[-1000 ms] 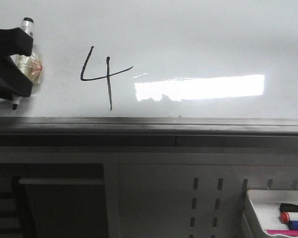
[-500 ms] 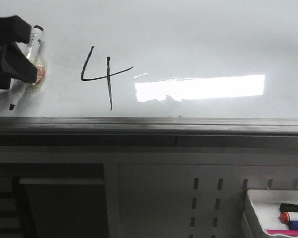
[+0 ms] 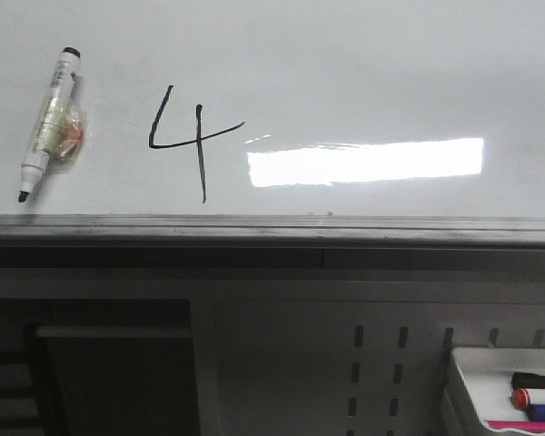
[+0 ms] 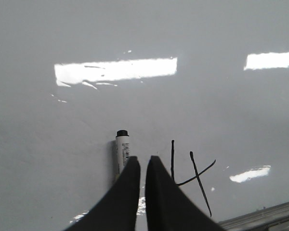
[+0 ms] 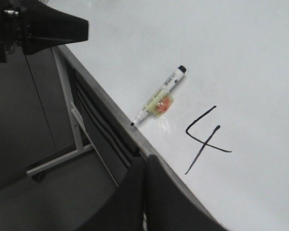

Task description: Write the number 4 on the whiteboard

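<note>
The number 4 (image 3: 201,134) stands in thin black strokes on the whiteboard (image 3: 363,64). It also shows in the left wrist view (image 4: 198,177) and the right wrist view (image 5: 205,144). A white marker (image 3: 50,123) with a yellow-orange wad on its barrel lies alone on the board to the left of the 4, tip toward the frame. My left gripper (image 4: 142,161) is out of the front view. Its jaws stand a narrow gap apart with nothing between them, well clear of the marker (image 4: 122,151). My right gripper (image 5: 144,161) is shut and empty over the board's lower edge.
The board's dark grey lower frame (image 3: 272,232) runs across the front view. A small white tray (image 3: 472,359) with coloured markers (image 3: 536,398) sits at the lower right. A grey perforated panel and a stand lie below the board. The left arm's dark body (image 5: 38,29) shows beyond the board's edge.
My left gripper has let go of the marker and drawn back out of the front view. The marker stays on the board, tilted, left of the 4.
</note>
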You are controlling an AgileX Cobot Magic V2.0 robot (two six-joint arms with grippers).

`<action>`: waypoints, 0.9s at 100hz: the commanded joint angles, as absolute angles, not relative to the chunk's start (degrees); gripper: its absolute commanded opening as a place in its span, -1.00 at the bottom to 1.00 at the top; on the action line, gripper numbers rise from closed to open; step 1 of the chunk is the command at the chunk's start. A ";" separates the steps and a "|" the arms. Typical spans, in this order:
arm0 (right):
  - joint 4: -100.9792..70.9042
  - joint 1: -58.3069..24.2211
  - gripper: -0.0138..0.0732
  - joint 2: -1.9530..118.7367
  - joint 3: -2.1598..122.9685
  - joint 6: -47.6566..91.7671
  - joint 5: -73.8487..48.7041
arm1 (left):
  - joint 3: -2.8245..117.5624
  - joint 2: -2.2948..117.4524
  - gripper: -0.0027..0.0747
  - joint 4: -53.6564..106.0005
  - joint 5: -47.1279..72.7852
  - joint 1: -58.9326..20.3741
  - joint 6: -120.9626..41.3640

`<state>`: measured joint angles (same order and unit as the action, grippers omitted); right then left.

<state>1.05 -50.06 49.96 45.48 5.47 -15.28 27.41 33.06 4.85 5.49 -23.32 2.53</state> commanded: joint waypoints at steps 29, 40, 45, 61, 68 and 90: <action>1.98 -49.75 -0.83 29.16 25.85 6.04 -5.63 | 13.77 12.30 -0.98 3.19 2.04 -23.21 -1.76; 1.98 -49.75 -0.83 26.51 23.34 6.04 -5.63 | 12.61 10.31 -0.98 3.56 2.18 -23.21 -1.76; 1.98 -49.75 -0.83 25.87 22.67 6.04 -5.63 | 12.61 10.19 -0.98 3.56 2.18 -23.21 -1.76; 1.98 -49.75 -0.83 25.88 22.22 6.04 -5.65 | 12.61 10.19 -0.98 3.56 2.18 -23.21 -1.76; 1.98 -49.75 -0.83 25.88 22.22 6.04 -5.65 | 12.61 10.19 -0.98 3.56 2.18 -23.21 -1.76; 1.98 -49.75 -0.83 25.88 22.22 6.04 -5.65 | 12.61 10.19 -0.98 3.56 2.18 -23.21 -1.76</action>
